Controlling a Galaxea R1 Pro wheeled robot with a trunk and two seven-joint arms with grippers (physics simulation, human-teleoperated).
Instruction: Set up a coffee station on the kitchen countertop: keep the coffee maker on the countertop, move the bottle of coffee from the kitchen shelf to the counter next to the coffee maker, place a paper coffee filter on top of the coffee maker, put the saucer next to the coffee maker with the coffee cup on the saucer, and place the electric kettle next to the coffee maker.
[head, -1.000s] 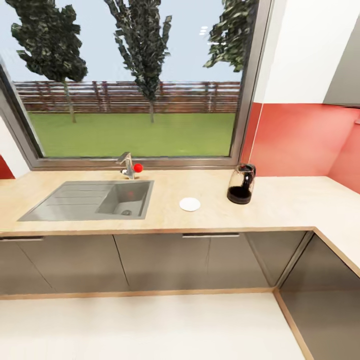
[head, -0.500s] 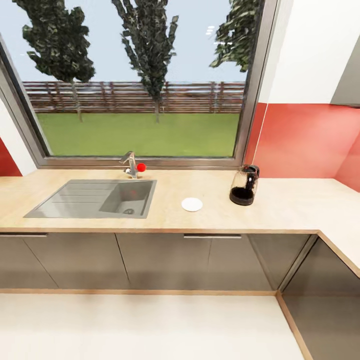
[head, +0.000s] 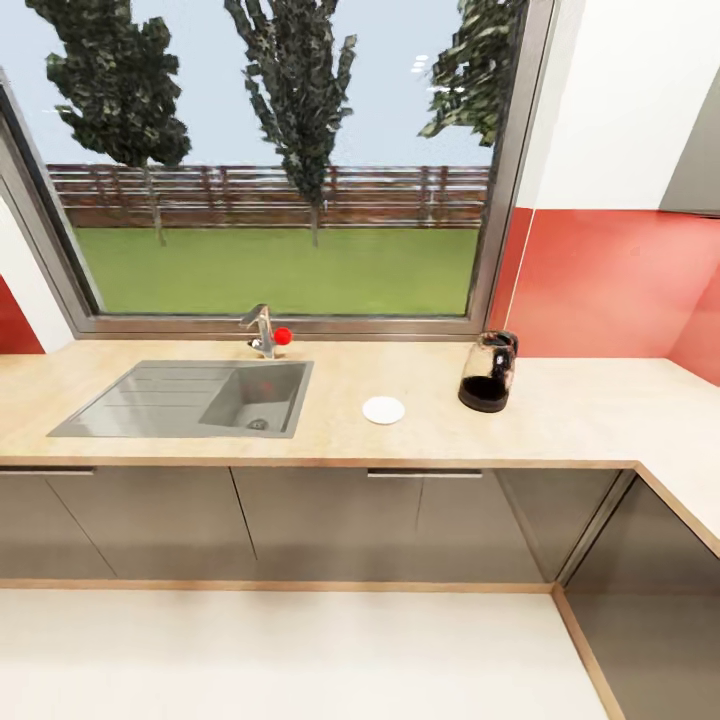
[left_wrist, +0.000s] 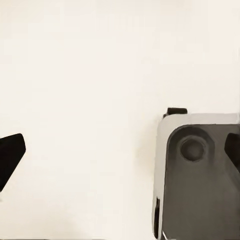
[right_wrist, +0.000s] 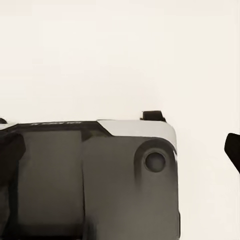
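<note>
Beige bench (head: 560, 425) carries the saucer (head: 383, 409) mid-depth, right of the sink (head: 190, 398); electric kettle (head: 486, 371) stands nearer the inner corner. Left claw (left_wrist: 120, 155) and right claw (right_wrist: 120, 150) both spread wide over pale floor.

Left wrist camera, looking down at a pale cream floor (left_wrist: 90, 75). Two dark fingertips (left_wrist: 10, 157) of the left gripper (left_wrist: 120, 152) enter from opposite edges, set wide apart with nothing between them. Below them lies a corner of the robot's base (left_wrist: 200, 185), a grey panel with a light rounded rim and a round recessed fitting (left_wrist: 191, 148).
</note>
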